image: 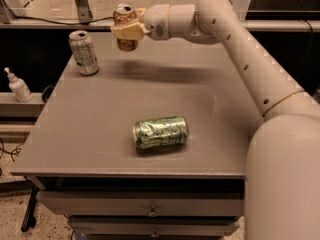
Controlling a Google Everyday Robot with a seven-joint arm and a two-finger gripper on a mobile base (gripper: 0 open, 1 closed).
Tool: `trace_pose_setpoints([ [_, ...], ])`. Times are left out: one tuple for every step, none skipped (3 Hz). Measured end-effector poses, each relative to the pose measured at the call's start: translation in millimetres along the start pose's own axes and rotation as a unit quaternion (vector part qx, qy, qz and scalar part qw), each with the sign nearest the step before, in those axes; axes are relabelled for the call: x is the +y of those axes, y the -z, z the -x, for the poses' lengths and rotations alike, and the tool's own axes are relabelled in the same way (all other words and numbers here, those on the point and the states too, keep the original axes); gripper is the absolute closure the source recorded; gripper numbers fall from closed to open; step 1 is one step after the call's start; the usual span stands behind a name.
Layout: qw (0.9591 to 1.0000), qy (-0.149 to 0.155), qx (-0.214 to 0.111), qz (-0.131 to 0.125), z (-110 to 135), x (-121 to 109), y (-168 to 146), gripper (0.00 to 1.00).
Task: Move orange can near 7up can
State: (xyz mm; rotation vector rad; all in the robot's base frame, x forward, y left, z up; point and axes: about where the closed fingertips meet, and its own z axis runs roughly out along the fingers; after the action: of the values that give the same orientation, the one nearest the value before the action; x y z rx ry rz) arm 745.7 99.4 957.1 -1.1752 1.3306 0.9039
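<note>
My jaws are pinching the orange can (125,28) around its middle, one finger on each side, and they come at it from the right. The can stands up straight in my grip, with its silver top up. It is up in the air over the far left part of the counter (100,114) and does not touch it. A soft dark shadow (150,71) lies on the counter under it. The 7up can (84,52) stands upright on the counter near the far left corner. It is to the left of the orange can and lower down, near it but not touching, with a gap between the two. Its top has a small dark hole, but I cannot see if there is any drink inside. I cannot see inside the orange can either. A bright green can (161,132) lies on its side near the front middle of the counter, well apart from the other two cans. Its ends point left and right. My arm (240,49) is big and pale. It rises from the bottom right, leans up and to the left over the right side of the counter, then bends so the last part lies nearly flat and points left. A small white bottle (18,85) stands off the left side of the counter, on a lower ledge. Under the counter there are drawers (152,213) with small handles.
</note>
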Motion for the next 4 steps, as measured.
trace_pose_setpoints([
  [0.9989,0.009,0.001,0.045,-5,17,-30,1.00],
  [0.9970,0.012,0.001,0.077,-10,29,-52,1.00],
  [0.9955,0.007,0.008,0.094,-22,36,-66,1.00],
  [0.9947,-0.003,0.017,0.101,-36,39,-71,1.00],
])
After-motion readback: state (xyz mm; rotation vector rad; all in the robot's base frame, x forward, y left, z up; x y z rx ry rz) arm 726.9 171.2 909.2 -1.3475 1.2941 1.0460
